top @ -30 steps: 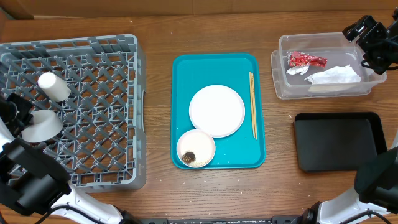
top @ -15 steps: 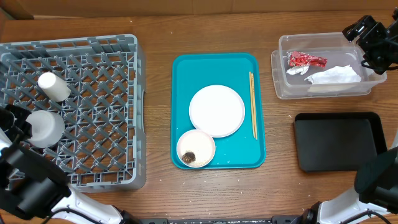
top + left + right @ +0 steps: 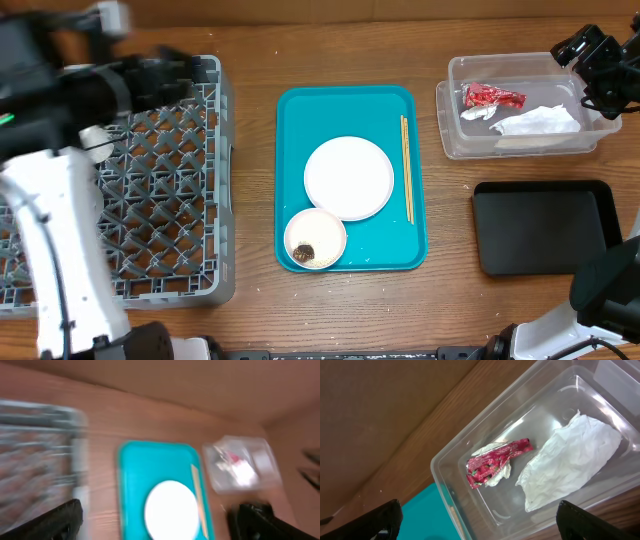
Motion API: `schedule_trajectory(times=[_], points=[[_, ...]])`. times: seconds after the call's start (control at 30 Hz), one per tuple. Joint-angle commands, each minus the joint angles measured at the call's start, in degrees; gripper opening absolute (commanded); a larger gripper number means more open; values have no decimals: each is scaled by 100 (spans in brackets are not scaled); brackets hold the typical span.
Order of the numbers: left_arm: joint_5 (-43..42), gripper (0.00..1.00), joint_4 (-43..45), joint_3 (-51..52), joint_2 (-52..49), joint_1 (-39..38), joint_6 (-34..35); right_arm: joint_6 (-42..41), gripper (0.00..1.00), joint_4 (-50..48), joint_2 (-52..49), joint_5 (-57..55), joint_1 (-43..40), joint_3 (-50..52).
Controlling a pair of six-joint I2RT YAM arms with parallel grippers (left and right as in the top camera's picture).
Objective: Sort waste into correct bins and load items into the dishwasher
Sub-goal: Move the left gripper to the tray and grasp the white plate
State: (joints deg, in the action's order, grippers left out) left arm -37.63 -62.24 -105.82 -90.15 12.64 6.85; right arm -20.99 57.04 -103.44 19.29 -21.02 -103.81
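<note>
Dish loading in hand: left gripper (image 3: 155,509), wide and empty, faces the plate (image 3: 348,178) ahead, likely next; right gripper (image 3: 477,506), wide, hovers over tub (image 3: 445,475).

light: bright, even, soft; probably from above, source out of frame
shadows: faint, thin dark edges under teal tray (image 3: 300,150) and black tray (image 3: 545,228)
overhead sharpness: crisp centre and right; left arm (image 3: 55,200) smeared, streaky over grey rack (image 3: 190,200)
left wrist view: all blurred; plate (image 3: 171,510) a soft white blob
right wrist view: sharp; glare streaks on clear tub (image 3: 555,417) floor
highlights: plate blown white overhead
</note>
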Motion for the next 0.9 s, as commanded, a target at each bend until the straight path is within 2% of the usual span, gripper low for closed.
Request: schedule_trajectory(times=[0.0,0.1,0.17,0.2,0.23,0.37,0.5,0.57,0.67,0.73,0.87], points=[[269,100,262,31,-472,-1370,-63,-7,100,-13,87,22,-11,-142],[1650,100,369,28,-852,-2369,782,-7,100,-13,87,22,-11,-142],[2319,100,380,26,-1121,-2931,844,-7,100,-13,87,22,-11,-142],[2651,97,363,15,-1285,-3215,844,-7,100,-13,87,22,-11,-142],[3110,90,205,-81,-1613,-3652,833,-7,100,-13,87,22,-11,-142],[3250,88,-262,-509,-2288,-4229,354,-7,100,-13,87,22,-11,-142],[3250,92,-142,-573,-2653,-4706,-243,-7,100,-13,87,22,-11,-142],[3259,90,-9,-570,-2778,-4933,-393,-7,100,-13,87,24,-11,-142],[3421,76,195,-570,-3025,-5259,-376,-7,100,-13,87,24,-11,-142],[3491,71,225,-570,-3200,-5386,-214,-7,100,-13,87,22,-11,-142],[3528,44,212,-570,-3602,-5558,-39,-7,100,-13,87,24,-11,-142]])
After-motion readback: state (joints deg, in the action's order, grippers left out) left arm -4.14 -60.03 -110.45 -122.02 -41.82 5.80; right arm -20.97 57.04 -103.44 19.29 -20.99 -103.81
